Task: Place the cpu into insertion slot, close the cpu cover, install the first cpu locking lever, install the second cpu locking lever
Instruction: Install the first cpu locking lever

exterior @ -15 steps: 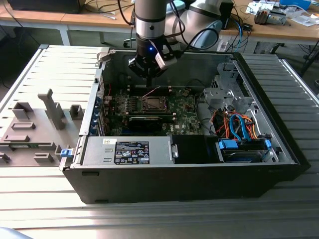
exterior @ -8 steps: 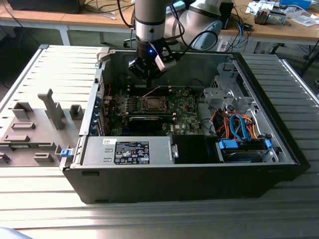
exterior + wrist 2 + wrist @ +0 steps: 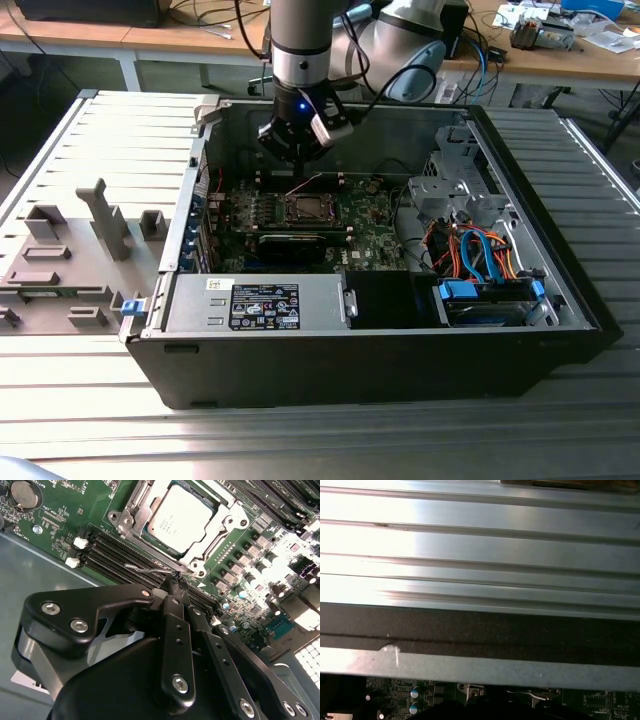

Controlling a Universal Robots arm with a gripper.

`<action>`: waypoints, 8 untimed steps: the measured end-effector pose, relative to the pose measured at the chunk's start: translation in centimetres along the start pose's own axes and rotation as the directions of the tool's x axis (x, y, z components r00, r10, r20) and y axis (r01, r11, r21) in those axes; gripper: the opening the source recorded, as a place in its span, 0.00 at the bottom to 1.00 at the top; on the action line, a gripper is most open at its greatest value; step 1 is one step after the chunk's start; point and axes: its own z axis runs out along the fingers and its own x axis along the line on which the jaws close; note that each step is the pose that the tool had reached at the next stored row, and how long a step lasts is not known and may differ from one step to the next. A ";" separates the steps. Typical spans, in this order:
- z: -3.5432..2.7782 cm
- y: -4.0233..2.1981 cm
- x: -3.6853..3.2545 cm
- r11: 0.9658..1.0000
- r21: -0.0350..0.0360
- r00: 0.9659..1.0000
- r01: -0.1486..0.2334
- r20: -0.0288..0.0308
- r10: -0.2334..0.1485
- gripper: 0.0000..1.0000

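The cpu [image 3: 180,516] lies flat in the insertion slot [image 3: 305,208], its silvery top showing through the window of the cpu cover [image 3: 227,520], which lies down over it. A thin wire cpu locking lever [image 3: 150,570] runs beside the socket's edge, and its end sticks out past the tips of my gripper [image 3: 175,580]. The black fingers [image 3: 172,625] are pressed together with nothing between them. In the exterior view the gripper [image 3: 300,158] hangs just above the socket, with the lever [image 3: 303,185] slanting up towards it.
Long black memory slots [image 3: 115,550] run right beside the socket. The open computer case [image 3: 560,300] holds a drive cage with orange and blue cables [image 3: 480,250] and a labelled power supply [image 3: 265,305]. Grey fixtures [image 3: 60,260] stand on the ribbed table at the exterior view's left.
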 end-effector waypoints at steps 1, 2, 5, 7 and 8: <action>0.04 0.00 0.00 1.000 0.000 1.000 0.000 0.000 0.000 0.11; 0.07 0.00 0.00 1.000 0.000 1.000 0.000 0.000 0.000 0.11; 0.19 0.00 0.00 1.000 0.000 1.000 0.000 0.000 0.000 0.11; 0.26 -0.01 0.00 1.000 0.000 1.000 0.000 0.000 0.000 0.11; 0.28 -0.01 0.01 1.000 0.000 1.000 0.000 0.000 0.000 0.11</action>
